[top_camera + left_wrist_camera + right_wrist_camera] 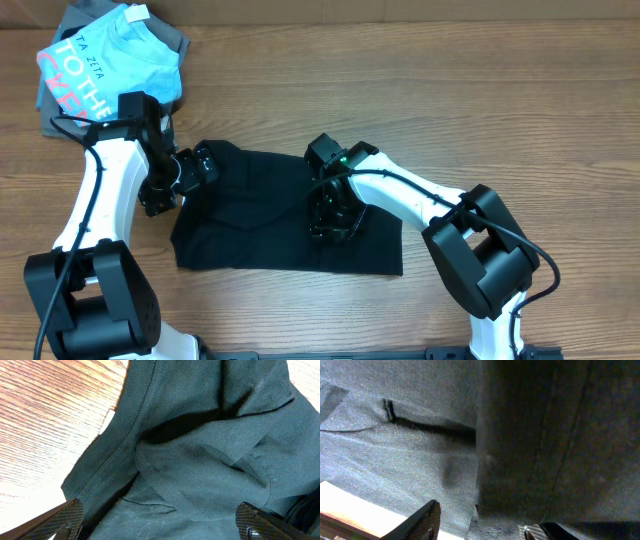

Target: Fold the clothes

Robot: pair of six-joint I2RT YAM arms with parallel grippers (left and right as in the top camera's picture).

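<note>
The black shirt [260, 215] lies partly folded and rumpled in the middle of the wooden table. My left gripper [197, 165] is at the shirt's upper left corner. In the left wrist view its jaws [160, 527] are wide open over the shirt [200, 460], close to the collar seam and the small white tag [108, 418]. My right gripper [330, 218] is low over the shirt's right middle. In the right wrist view its jaws [482, 527] are open, with a folded edge of the black fabric [420, 460] lying between the fingers.
A light blue tee with pink and white lettering [105, 65] lies on grey folded garments [172, 38] at the back left corner, just behind my left arm. Bare wooden table [480, 90] surrounds the shirt.
</note>
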